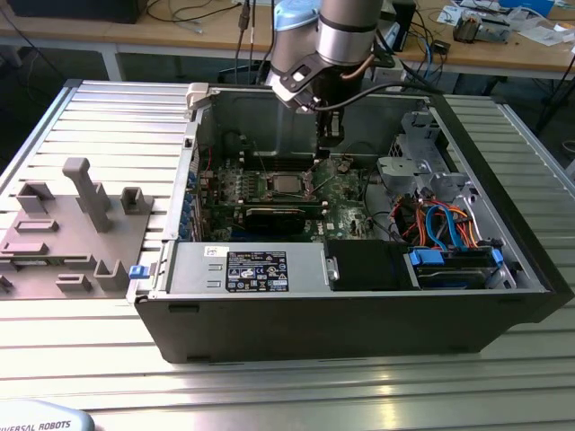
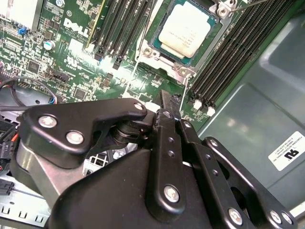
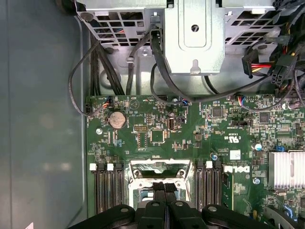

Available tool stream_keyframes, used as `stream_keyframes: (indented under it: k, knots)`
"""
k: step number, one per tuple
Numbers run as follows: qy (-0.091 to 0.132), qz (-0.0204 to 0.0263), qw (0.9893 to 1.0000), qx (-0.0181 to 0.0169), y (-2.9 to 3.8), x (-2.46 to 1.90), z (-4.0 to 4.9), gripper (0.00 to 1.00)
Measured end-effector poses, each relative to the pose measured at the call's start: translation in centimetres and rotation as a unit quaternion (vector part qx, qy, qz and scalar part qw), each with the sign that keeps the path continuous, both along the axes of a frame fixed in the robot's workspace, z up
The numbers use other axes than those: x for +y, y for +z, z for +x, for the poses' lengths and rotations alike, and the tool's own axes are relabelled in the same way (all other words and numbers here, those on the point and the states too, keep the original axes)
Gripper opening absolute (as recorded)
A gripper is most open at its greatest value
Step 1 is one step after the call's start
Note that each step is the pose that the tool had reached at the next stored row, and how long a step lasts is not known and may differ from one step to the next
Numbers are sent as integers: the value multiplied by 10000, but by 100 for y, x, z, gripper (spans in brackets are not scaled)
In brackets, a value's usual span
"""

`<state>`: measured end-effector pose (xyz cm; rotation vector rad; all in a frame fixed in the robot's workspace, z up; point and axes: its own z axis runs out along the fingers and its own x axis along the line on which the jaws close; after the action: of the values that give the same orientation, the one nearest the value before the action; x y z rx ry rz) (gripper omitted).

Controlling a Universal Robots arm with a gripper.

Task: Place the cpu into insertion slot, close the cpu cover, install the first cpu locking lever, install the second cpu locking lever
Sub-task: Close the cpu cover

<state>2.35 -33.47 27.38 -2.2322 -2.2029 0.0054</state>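
Cpu (image 2: 186, 29) in insertion slot (image 2: 177, 59), partly cut off — gripper (image 3: 166, 185) pinched closed.

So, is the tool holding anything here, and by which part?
Nothing held: the tool is shut and empty; the cpu already lies in the insertion slot.

One black computer case (image 1: 359, 332) lies open in the exterior view, with one grey fixture plate (image 1: 54, 242) at nine o'clock from it and one gripper (image 1: 330, 139) above it. Inside sit one green motherboard (image 3: 143, 114), one cpu (image 2: 183, 29) in one insertion slot (image 2: 167, 59), one coin cell (image 3: 117, 119) and one finned heatsink (image 3: 286, 169)
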Motion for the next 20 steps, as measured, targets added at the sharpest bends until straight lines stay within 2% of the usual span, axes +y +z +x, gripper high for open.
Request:
stream_keyframes:
  k: [5, 20]
  knots:
    - [0, 0, 10000, 0, -1, 0, 44, 11]
    - [0, 0, 10000, 0, -4, 0, 105, 11]
